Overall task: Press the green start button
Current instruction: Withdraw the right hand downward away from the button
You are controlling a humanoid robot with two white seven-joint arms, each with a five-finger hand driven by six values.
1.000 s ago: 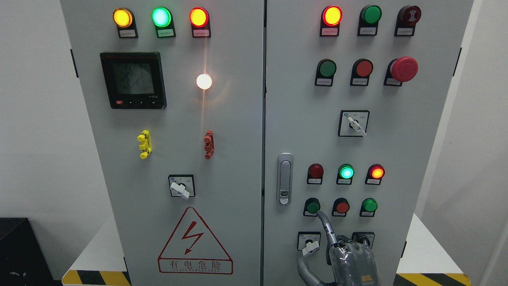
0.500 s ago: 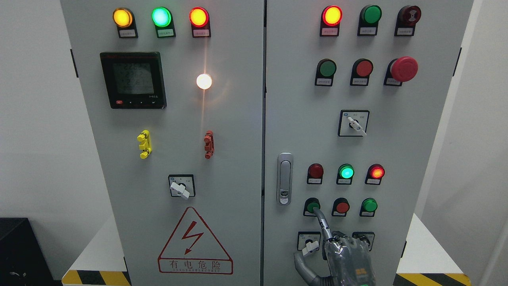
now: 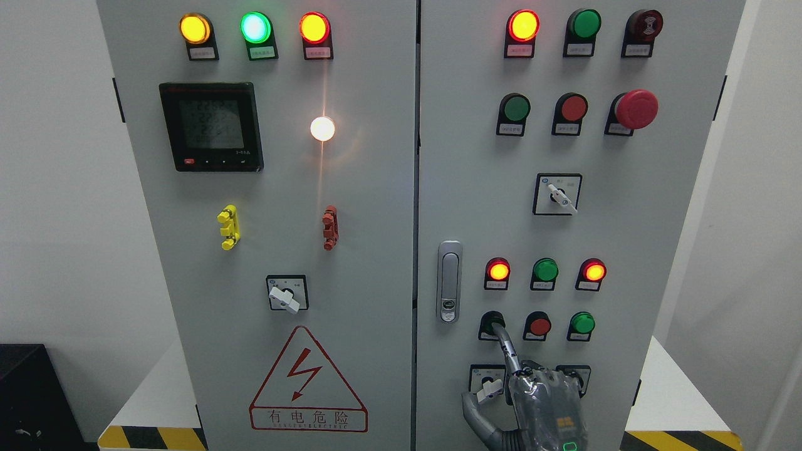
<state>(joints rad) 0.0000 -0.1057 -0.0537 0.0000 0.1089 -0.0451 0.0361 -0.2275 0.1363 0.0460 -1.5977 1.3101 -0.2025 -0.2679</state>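
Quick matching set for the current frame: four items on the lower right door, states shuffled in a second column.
Items:
1. left lamp of the lower lamp row
2. middle lamp of that row
3. leftmost button in the row beneath
4. right hand

States:
A. green lens, not glowing
B. index finger extended, other fingers curled
C. glowing red-orange
D. fingertip on it, mostly covered

Pairs: 1-C, 2-A, 3-D, 4-B
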